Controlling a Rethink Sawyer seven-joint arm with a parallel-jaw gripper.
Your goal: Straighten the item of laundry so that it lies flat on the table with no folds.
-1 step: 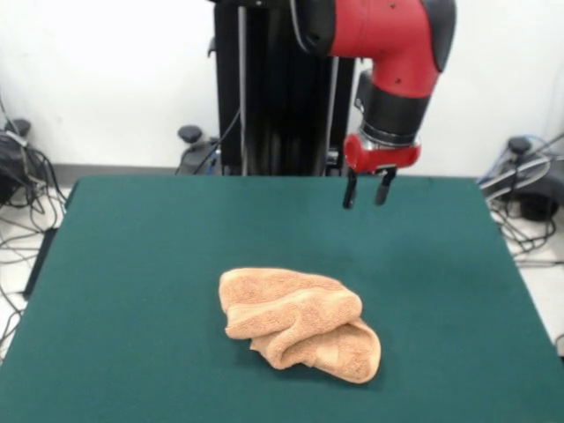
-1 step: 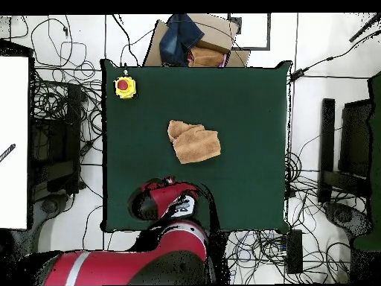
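Claw (image 1: 368, 189): hanging clear above the far part of the counter (image 1: 132, 264), its two dark fingers (image 1: 350, 191) standing apart, holding nothing. Towel (image 1: 298, 322): peach-orange terry, lying crumpled and doubled over itself near the counter's middle, well apart from the claw and nearer the camera side in the front view. Advice for the step in hand: coming down on one exposed outer edge or corner, pinching a single layer only, then drawing it outward low over the felt so the folds are opening rather than bunching
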